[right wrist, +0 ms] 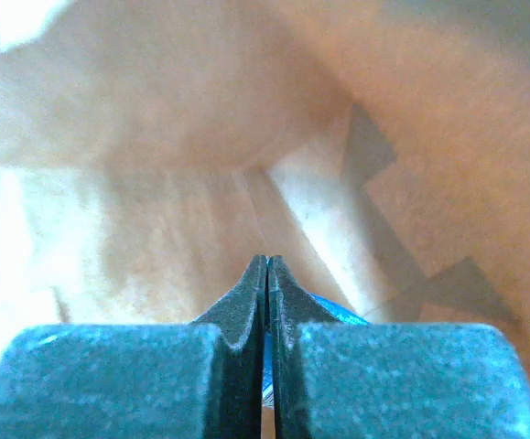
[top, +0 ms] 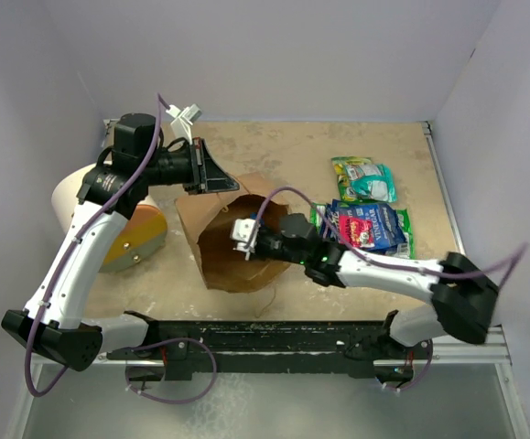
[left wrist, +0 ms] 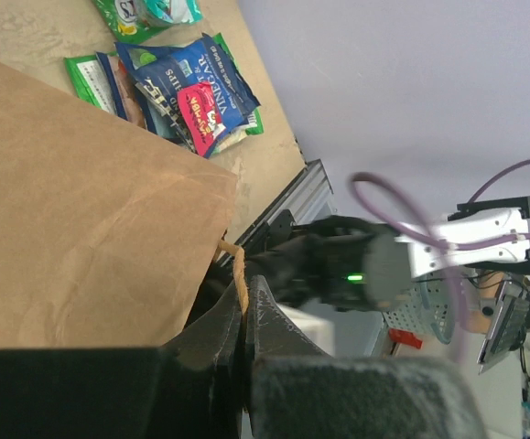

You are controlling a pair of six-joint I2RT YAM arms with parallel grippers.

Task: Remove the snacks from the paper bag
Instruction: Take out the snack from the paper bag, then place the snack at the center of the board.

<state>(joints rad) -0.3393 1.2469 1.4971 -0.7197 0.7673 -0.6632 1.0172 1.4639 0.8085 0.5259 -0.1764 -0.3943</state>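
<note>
Right wrist view: inside the paper bag (right wrist: 155,137) our right gripper (right wrist: 266,265) is closed on a blue packet (right wrist: 342,315). We judge it light and slippery, best pinched at its edge. The left gripper (left wrist: 243,297) clamps the handle (left wrist: 237,261).

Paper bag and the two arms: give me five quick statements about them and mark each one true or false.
1. The right tool is inside the paper bag. True.
2. The left tool hangs open, clear of the bag. False: it is shut on the bag's handle.
3. Several snacks lie on the table outside the bag. True.
4. The right tool is wide open. False: it is shut.
5. The white cylinder sits among the snacks. False: it lies on the bag's other side from them.
</note>
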